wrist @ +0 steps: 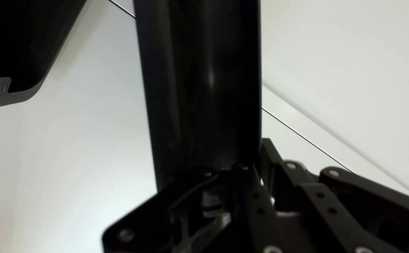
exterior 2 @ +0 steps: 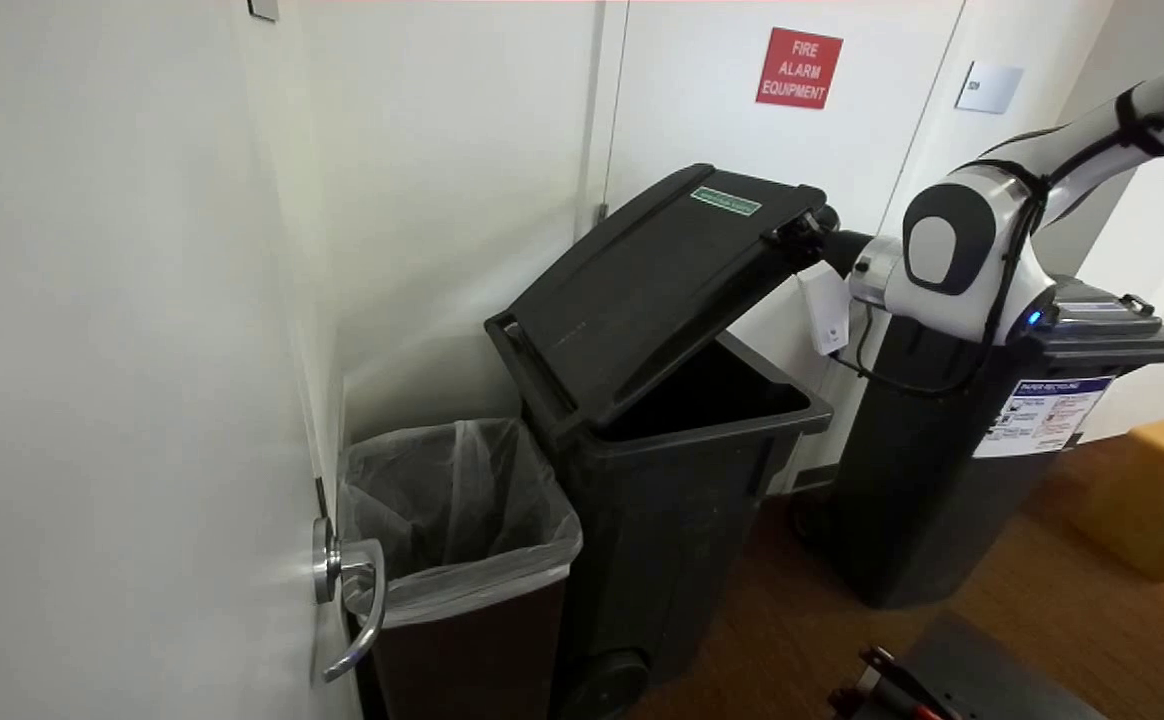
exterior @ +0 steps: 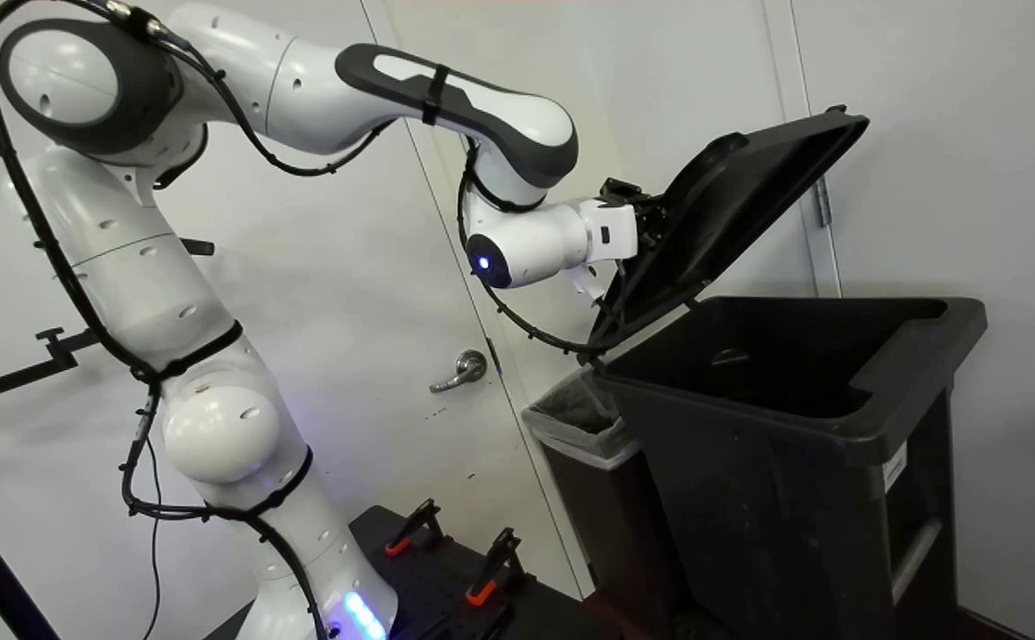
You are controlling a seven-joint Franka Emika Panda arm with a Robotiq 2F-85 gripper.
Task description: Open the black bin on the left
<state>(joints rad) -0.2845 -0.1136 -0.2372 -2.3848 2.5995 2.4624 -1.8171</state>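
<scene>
The black bin (exterior: 766, 516) stands by the wall with its mouth exposed; it also shows as the black bin (exterior 2: 672, 540) in an exterior view. Its lid (exterior 2: 652, 280) is tilted up on the hinge, slanting over the opening, with the pale green label on top. In both exterior views my gripper (exterior: 653, 218) is at the lid's free edge, near a corner. From the wrist view, the lid's underside (wrist: 197, 88) rises away, and my gripper (wrist: 259, 158) has one finger on each side of the lid's rim, shut on it. The fingertip contact is dark and partly hidden.
A brown waste bin (exterior 2: 462, 650) with a clear liner stands right beside the black bin. Behind my wrist is another dark bin (exterior 2: 892, 500) with a paper recycling sign. A door handle (exterior: 460, 369) juts from the door. An orange-brown box (exterior 2: 1162, 490) sits farther off.
</scene>
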